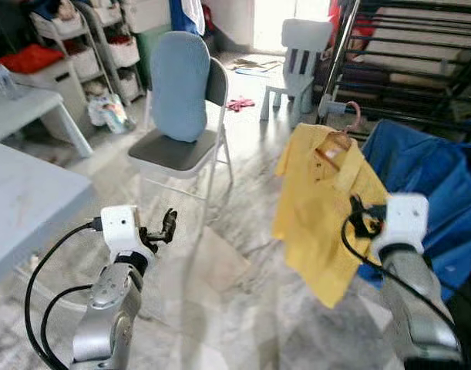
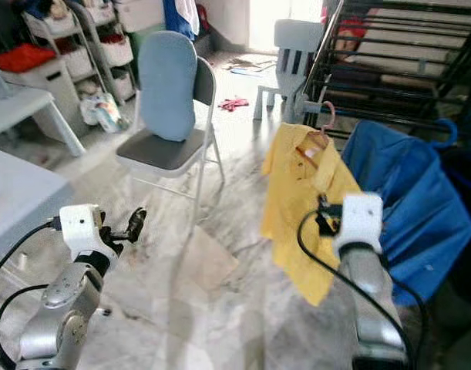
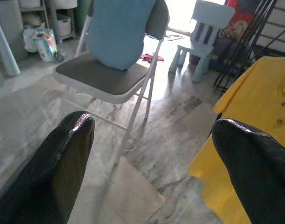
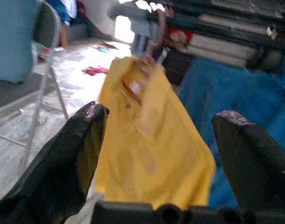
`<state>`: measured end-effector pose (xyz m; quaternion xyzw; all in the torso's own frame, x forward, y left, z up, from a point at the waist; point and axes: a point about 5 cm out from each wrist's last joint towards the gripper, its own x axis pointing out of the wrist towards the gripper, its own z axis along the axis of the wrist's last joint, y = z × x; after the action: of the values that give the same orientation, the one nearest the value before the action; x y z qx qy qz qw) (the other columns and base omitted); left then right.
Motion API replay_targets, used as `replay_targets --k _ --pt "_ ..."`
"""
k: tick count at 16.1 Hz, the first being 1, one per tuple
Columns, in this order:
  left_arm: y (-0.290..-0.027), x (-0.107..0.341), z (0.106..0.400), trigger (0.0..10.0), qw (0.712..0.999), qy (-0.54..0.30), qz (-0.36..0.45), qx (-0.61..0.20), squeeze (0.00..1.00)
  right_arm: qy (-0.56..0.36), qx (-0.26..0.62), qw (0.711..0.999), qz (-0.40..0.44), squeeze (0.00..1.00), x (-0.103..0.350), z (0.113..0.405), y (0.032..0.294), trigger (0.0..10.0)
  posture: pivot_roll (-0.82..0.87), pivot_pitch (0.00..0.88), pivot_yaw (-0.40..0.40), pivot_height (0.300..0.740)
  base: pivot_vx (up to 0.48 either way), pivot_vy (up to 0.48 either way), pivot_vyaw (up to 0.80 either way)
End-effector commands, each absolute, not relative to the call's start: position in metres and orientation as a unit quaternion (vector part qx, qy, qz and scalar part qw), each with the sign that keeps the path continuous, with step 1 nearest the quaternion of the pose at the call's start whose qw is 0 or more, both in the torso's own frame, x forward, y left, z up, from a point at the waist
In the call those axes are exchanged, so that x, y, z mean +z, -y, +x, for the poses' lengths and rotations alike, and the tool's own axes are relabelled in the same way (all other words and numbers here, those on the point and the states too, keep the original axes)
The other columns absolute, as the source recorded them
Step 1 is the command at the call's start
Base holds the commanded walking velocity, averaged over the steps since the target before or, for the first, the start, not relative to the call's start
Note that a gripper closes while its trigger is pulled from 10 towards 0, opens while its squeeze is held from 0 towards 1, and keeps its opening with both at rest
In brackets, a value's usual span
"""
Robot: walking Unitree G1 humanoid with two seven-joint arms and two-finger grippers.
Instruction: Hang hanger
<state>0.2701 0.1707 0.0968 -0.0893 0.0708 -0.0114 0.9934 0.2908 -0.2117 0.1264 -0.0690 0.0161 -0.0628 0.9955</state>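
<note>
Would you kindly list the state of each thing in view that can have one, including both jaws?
Yellow shirt: on a hanger, hanging, open at the collar.
Hanger: inside the shirt, hook up, hung on the dark rack.
Folding chair: unfolded, upright, blue cushion leaning on its backrest.
Small white chair: upright.
Left gripper: jaws open, holding nothing.
Right gripper: jaws open, facing the shirt.

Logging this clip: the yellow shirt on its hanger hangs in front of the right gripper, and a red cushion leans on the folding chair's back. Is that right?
Not quite. The cushion on the folding chair is light blue, not red, as the left eye view shows. The rest holds: the yellow shirt on its hanger hangs in front of the right gripper.
</note>
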Motion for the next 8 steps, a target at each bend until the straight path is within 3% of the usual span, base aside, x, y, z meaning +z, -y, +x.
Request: replay_targets --k 1,4,8 --pt "-0.175 0.099 0.267 10.0 0.994 -0.063 -0.084 0.002 0.0 -0.016 -0.043 0.996 -0.076 0.0 0.126 0.295 0.206 10.0 -0.04 0.0 -0.028 0.74 0.0 0.0 0.0" --pt "-0.173 0.103 0.266 10.0 0.996 -0.049 -0.069 0.0 0.0 -0.012 -0.019 0.997 -0.067 0.0 0.127 0.309 0.194 10.0 0.01 0.0 -0.067 0.74 0.0 0.0 0.0" --pt "-0.178 0.111 0.271 10.0 0.997 -0.049 -0.06 -0.016 0.0 -0.021 -0.043 0.998 -0.042 0.0 0.117 0.303 0.196 10.0 0.01 0.0 0.003 0.74 0.0 0.064 -0.13"
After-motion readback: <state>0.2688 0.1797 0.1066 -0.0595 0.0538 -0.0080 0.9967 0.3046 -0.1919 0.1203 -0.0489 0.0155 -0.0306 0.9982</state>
